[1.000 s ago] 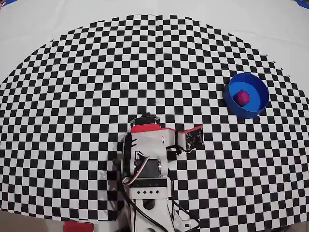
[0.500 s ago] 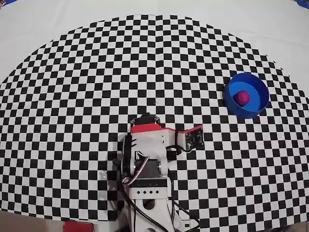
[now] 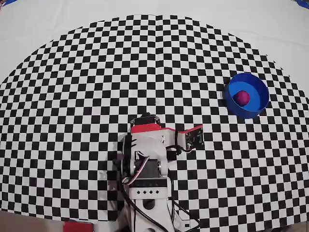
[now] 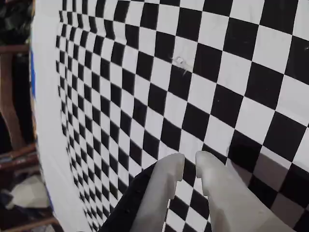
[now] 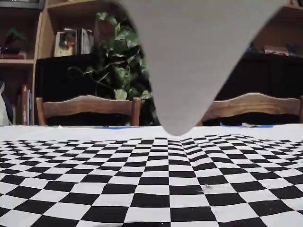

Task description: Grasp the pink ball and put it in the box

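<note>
In the overhead view the pink ball (image 3: 242,97) lies inside the round blue box (image 3: 231,88) at the right of the checkered cloth. The arm (image 3: 145,150) is folded back near the bottom centre, far from the box, and its own body hides the gripper there. In the wrist view my gripper (image 4: 189,162) hangs just above bare checkered cloth, its two white fingers (image 4: 164,193) nearly together with nothing between them. Neither ball nor box shows in the wrist view or the fixed view.
The checkered cloth (image 3: 96,96) covers a white table. The wrist view shows the table's left edge (image 4: 43,145) with dark furniture beyond. In the fixed view a blurred pale grey shape (image 5: 189,61) hangs from the top, with chair backs (image 5: 87,106) and shelves behind.
</note>
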